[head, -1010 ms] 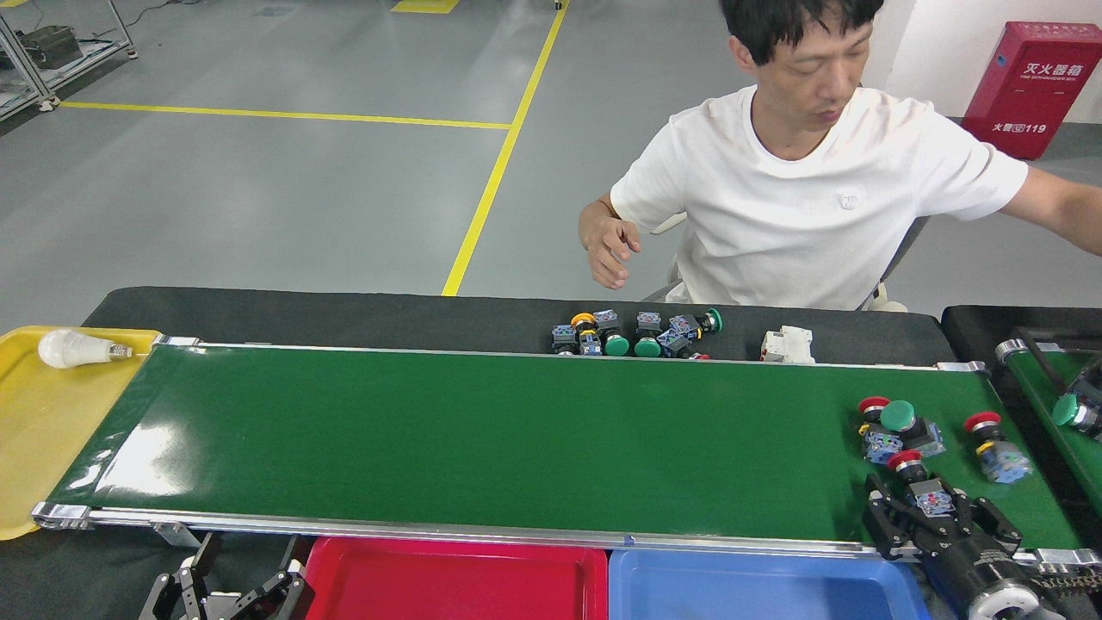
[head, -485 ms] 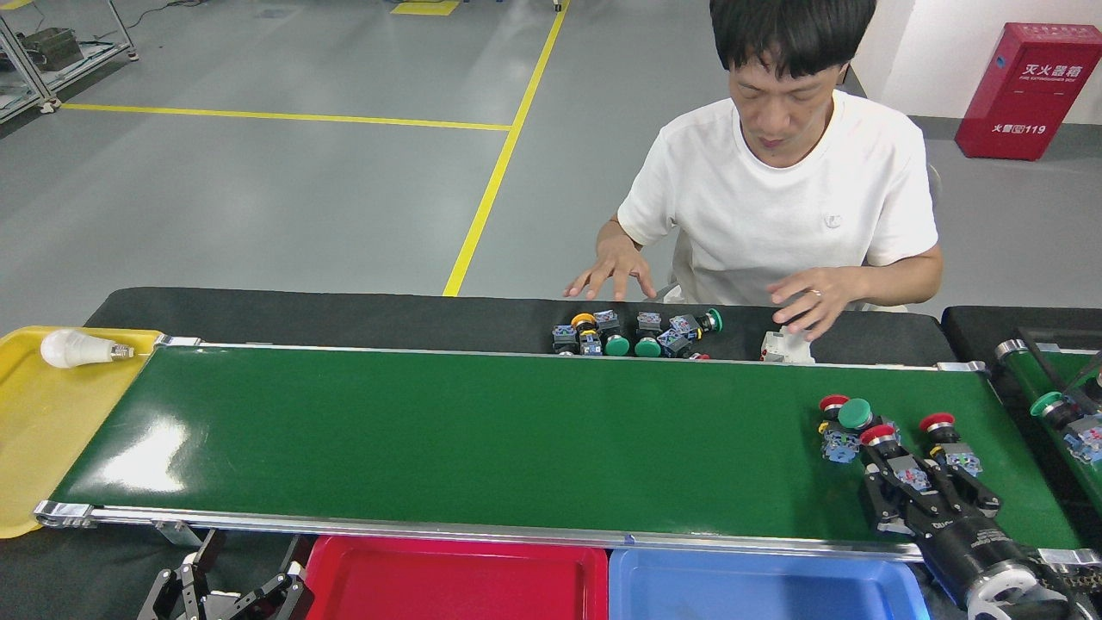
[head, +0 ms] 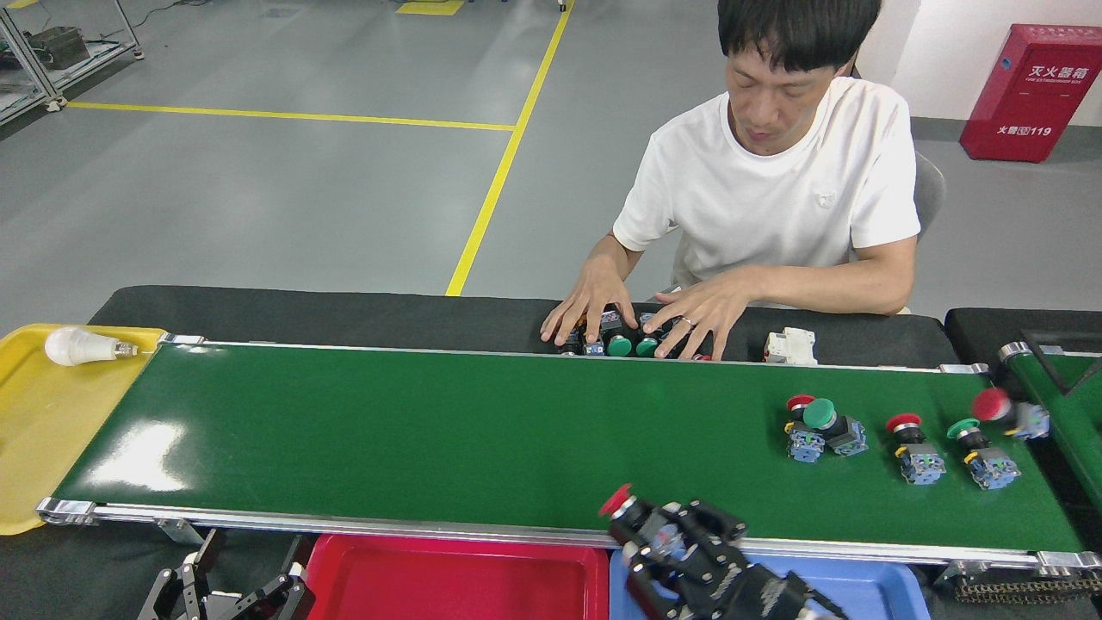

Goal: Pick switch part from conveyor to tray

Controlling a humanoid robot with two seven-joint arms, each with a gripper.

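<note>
Since earlier frame, right end effector (head: 659, 538) carried red switch part (head: 622, 505) off conveyor (head: 430, 430) toward red tray.

Red-capped switch part (head: 633, 514) in right end effector (head: 667, 538)

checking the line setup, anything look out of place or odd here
A white light bulb lies on its side in the yellow tray at the conveyor's left end, odd among switch parts.

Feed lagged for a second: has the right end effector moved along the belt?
Yes. The right end effector, holding a red-capped switch part, went left along the glossy dark-green conveyor to its near rail, above the seam between red tray and blue tray.
</note>
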